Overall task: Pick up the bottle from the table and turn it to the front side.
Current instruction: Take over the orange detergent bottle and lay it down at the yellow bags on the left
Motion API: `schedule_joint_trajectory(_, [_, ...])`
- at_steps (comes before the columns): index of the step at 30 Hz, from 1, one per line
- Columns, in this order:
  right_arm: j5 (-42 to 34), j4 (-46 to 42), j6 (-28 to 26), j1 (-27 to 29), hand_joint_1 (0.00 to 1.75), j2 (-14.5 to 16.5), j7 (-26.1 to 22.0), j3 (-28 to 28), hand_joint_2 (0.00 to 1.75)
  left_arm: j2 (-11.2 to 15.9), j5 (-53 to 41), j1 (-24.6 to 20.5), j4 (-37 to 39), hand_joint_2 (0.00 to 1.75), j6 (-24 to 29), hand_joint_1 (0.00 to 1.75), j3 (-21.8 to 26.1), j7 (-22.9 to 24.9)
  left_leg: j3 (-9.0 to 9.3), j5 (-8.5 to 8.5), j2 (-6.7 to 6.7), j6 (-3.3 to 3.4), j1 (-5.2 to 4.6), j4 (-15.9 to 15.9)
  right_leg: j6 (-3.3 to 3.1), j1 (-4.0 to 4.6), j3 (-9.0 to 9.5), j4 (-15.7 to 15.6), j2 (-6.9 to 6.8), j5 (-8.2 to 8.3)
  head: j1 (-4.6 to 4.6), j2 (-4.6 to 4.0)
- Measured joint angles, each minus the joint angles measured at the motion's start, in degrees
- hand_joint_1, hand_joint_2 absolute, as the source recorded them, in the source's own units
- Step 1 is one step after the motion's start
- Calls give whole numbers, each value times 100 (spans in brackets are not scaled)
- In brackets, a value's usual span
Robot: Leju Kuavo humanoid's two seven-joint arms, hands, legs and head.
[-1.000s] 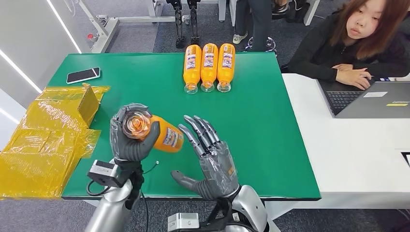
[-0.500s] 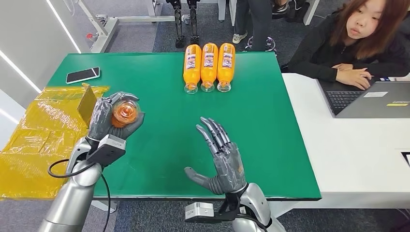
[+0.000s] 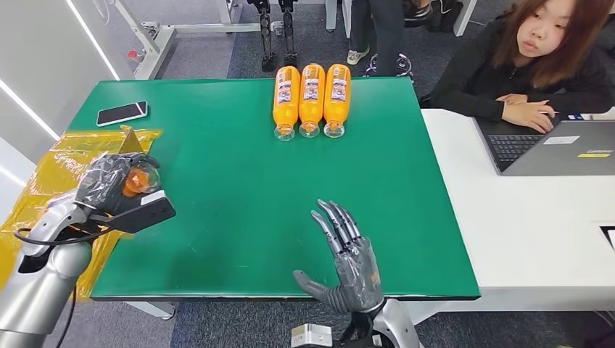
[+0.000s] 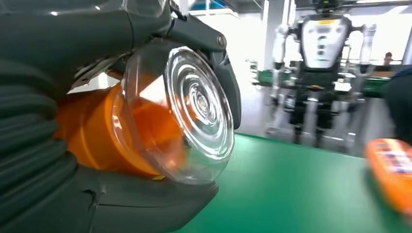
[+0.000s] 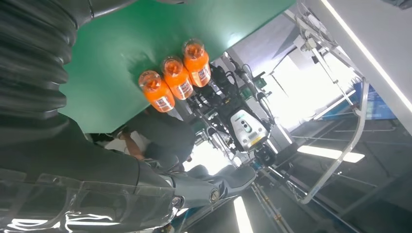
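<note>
Bottle (image 3: pixel 138 179) mostly hidden inside left hand (image 3: pixel 109 181); only clear-capped top end shows, label can't be read. Left wrist view: bottle (image 4: pixel 145 116) body covered by fingers, a second orange bottle (image 4: pixel 391 170) blurred and cut off at edge. Right hand (image 3: pixel 348 268) wrist cut off by frame bottom.

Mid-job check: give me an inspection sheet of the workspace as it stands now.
Surface: green table, white desk on its right.
Job's things: bottle held in left hand, over the table's left edge; three bottles lying side by side at the far edge.
Clutter: phone; yellow wrap.
Hands: left grips bottle; right hand open, empty, near edge.
Cables: black cable at left wrist.
Surroundings: person at laptop.
</note>
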Motion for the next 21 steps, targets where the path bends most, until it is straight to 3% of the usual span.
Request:
schedule_joint_trajectory(3, [50,-84,46,88,0,-2,2,-17,175,75,-264,-225,658,175,113,148,-2,61,0,0,0,0,-2,0,0,0,0,0,0,0,0,0])
schedule_joint_trajectory(9, [50,-154,80,138,0,-2,-13,-44,175,-110,-567,-523,1948,175,433,147,-22,83,0,2,8,-1,-4,2,-4,-1,0,-1,6,6,1,0])
schedule_joint_trajectory(20, [50,-172,86,147,0,-2,-13,-46,175,-255,-602,-684,2642,175,491,147,-85,90,-3,1,11,-2,-3,2,-4,-2,-5,-3,8,6,0,0])
schedule_joint_trajectory(21, [50,-173,86,148,0,-2,-13,-46,175,-258,-602,-695,2665,175,491,133,-92,90,-2,1,11,-2,-3,2,-4,-2,-5,-2,8,6,0,0])
